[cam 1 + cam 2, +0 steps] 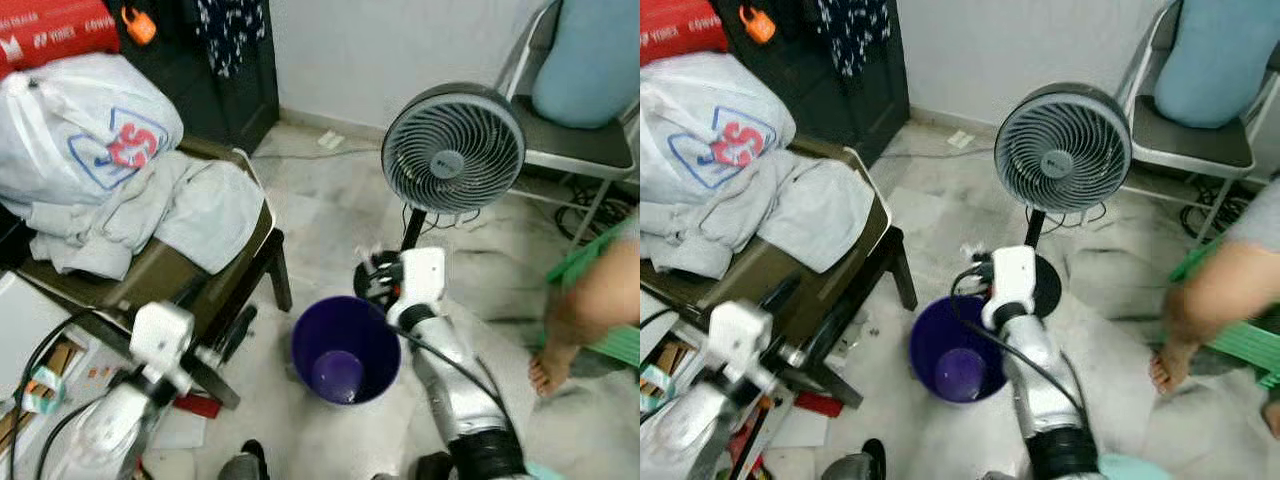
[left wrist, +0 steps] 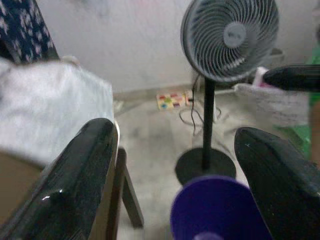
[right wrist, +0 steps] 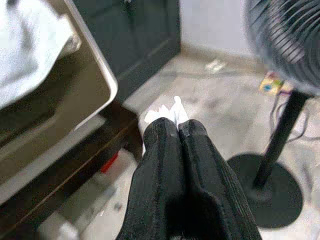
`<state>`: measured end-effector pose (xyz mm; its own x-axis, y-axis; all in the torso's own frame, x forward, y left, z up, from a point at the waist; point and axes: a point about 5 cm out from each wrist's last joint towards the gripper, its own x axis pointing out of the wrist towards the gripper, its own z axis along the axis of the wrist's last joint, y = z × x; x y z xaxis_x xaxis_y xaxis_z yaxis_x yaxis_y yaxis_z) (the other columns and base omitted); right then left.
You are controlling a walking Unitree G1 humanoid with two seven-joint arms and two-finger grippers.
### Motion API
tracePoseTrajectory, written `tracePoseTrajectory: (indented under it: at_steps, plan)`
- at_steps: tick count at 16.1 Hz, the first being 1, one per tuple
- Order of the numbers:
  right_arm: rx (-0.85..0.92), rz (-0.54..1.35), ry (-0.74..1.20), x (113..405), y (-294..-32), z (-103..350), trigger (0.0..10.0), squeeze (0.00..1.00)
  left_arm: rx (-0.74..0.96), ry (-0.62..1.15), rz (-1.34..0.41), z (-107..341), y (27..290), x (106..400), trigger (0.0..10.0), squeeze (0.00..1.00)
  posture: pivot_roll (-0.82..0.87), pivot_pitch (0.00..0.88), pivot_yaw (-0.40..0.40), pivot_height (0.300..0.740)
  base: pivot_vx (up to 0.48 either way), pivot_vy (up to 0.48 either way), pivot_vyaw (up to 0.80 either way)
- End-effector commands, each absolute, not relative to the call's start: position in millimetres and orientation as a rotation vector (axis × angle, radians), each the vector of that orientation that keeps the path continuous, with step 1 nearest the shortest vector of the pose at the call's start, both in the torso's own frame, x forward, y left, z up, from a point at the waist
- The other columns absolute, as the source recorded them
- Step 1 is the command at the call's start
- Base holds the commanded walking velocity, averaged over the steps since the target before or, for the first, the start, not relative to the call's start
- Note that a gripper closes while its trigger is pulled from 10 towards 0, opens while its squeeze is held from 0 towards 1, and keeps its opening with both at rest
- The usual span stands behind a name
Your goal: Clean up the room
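A purple bin (image 1: 345, 350) stands on the marble floor in front of me, with a lighter patch at its bottom. My right gripper (image 1: 372, 276) hovers just beyond the bin's far rim, shut on a crumpled white tissue (image 3: 167, 111) that pokes out past the fingertips. From the left wrist the same tissue (image 2: 272, 102) hangs under the right gripper's black fingers. My left gripper (image 2: 175, 132) is open and holds nothing, low beside the chair and left of the bin (image 2: 220, 210).
A standing fan (image 1: 452, 150) rises right behind the bin, its round base (image 3: 265, 192) on the floor. A brown chair (image 1: 150, 275) on the left carries grey clothes (image 1: 200, 210) and a plastic bag (image 1: 90, 130). A person's leg (image 1: 590, 300) stands at right. Papers litter the floor at lower left.
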<state>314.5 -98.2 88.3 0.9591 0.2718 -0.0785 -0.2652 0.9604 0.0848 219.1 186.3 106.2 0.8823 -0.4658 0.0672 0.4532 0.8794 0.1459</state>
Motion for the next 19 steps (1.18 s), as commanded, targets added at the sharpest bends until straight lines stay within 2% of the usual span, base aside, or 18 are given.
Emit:
tracePoseTrajectory:
  at_steps: [1, 7, 13, 18, 19]
  plan:
    - [0.062, 0.262, 0.085, 318.5, -94.4, 89.1, 10.0, 0.00, 0.127, -0.104, -0.502, 110.9, 188.9, 215.8, 10.0, 0.00, 0.08, 0.247, -0.006, 0.740, 0.000, 0.000, 0.00]
    - [-0.014, 0.041, 0.198, 331.3, -119.7, 62.1, 10.0, 0.00, 0.117, -0.050, -0.580, 117.9, 193.6, 189.2, 10.0, 0.00, 0.17, 0.317, 0.037, 0.740, 0.000, 0.000, 0.00]
    - [-0.032, -0.075, 0.201, 339.4, -132.9, 61.1, 10.0, 0.00, 0.118, -0.015, -0.565, 127.8, 202.0, 173.3, 10.0, 0.00, 0.23, 0.349, 0.084, 0.740, 0.000, 0.000, 0.00]
    - [-0.026, -0.052, 0.160, 341.8, -124.4, 65.3, 10.0, 0.00, 0.119, 0.011, -0.567, 128.6, 204.5, 171.7, 10.0, 0.00, 0.23, 0.352, 0.094, 0.740, 0.000, 0.000, 0.00]
    - [-0.021, -0.054, 0.162, 341.4, -124.8, 64.5, 10.0, 0.72, 0.119, 0.012, -0.569, 128.6, 204.0, 171.9, 10.0, 0.00, 0.23, 0.352, 0.095, 0.740, 0.000, 0.000, 0.00]
